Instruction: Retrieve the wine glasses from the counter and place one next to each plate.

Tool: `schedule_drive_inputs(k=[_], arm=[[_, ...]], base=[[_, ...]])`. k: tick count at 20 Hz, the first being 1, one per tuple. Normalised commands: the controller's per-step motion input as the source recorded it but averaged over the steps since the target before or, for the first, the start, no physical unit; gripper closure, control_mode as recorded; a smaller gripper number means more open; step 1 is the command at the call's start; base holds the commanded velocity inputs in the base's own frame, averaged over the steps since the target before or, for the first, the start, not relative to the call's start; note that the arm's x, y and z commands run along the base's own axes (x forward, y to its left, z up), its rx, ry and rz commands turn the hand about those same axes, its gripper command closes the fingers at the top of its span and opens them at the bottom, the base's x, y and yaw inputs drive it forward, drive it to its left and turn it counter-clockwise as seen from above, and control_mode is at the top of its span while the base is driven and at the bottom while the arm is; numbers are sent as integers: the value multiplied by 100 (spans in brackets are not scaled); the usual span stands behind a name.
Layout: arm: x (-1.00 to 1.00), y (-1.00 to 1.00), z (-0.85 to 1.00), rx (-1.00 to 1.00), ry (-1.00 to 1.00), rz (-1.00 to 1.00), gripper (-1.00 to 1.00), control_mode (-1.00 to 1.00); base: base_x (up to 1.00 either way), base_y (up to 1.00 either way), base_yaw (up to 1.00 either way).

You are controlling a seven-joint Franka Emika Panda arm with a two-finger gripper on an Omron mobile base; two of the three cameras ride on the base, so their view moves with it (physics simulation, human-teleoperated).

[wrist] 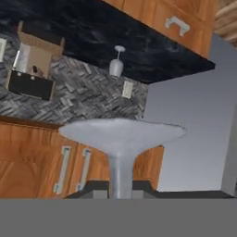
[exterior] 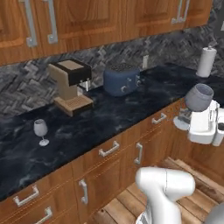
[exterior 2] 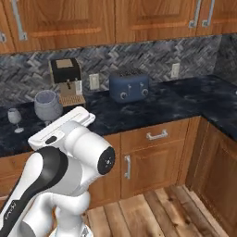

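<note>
On the coffee machine's side of the toaster and out beyond the front edge of the table [exterior: 109,113], the hand [exterior: 202,127] is closed on the stem of one wine glass [exterior: 198,97], gripping it. In the hand view the held glass's stem runs up from between the dark tips to its round foot [wrist: 121,134]. The glass lies tilted, its long axis leaning, bowl uppermost in the left base view.

The second wine glass [exterior: 41,131] stands upright on the table, on the far side of the coffee machine from the toaster, well apart from the hand.

Count: two wine glasses, one carried, one on the table; one toaster; one coffee machine; one paper towel roll [exterior: 206,61].

Judgement: the held glass awaits carriage to a plate.
</note>
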Motion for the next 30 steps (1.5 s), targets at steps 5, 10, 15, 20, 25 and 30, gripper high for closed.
schedule_drive_inputs(k=[5,10,15,20,25,30], arm=[[0,0,0,0,0,0,100,100],[0,0,0,0,0,0,100,100],[0,0,0,0,0,0,100,100],[0,0,0,0,0,0,100,100],[0,0,0,0,0,0,100,100],[0,0,0,0,0,0,100,100]], base=[[0,10,-100],[0,9,-96],[0,9,-98],[0,9,-98],[0,3,-95],[0,0,-93]])
